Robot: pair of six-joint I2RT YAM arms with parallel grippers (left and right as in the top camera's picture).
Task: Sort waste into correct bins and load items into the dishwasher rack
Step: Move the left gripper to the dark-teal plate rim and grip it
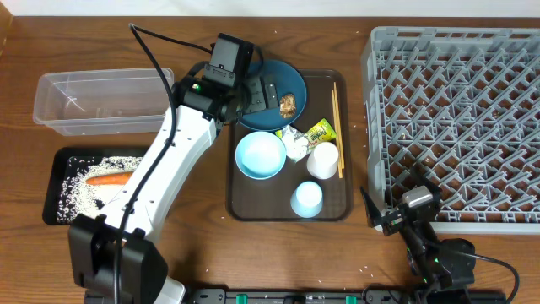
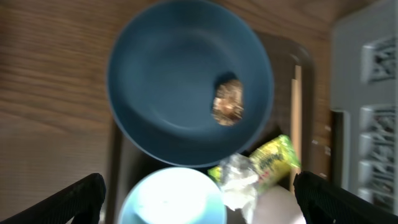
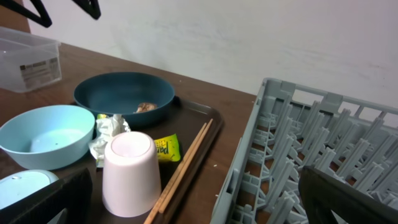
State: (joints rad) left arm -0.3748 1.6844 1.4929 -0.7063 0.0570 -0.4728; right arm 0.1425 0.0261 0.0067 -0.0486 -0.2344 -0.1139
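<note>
Black tray (image 1: 51, 211) holds rice (image 1: 80, 196) and a carrot (image 1: 108, 178). Plate (image 2: 168, 93) on the brown tray (image 1: 261, 196) holds a lump (image 2: 228, 102). Left gripper (image 2: 199, 186) hovers above, fingers wide. Right gripper (image 3: 196, 196) is wide too, beside the rack (image 1: 456, 110).

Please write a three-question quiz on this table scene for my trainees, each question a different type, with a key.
1. True or false: the carrot lies in the clear tub.
2. What lies on the dark blue plate? A rice grains; B brown food lump; C snack wrapper.
3. How many cups stand on the brown serving tray?
Key: 1 false, it lies in the black tray; 2 B; 3 two, the pale blue cup and the whitish cup.
</note>
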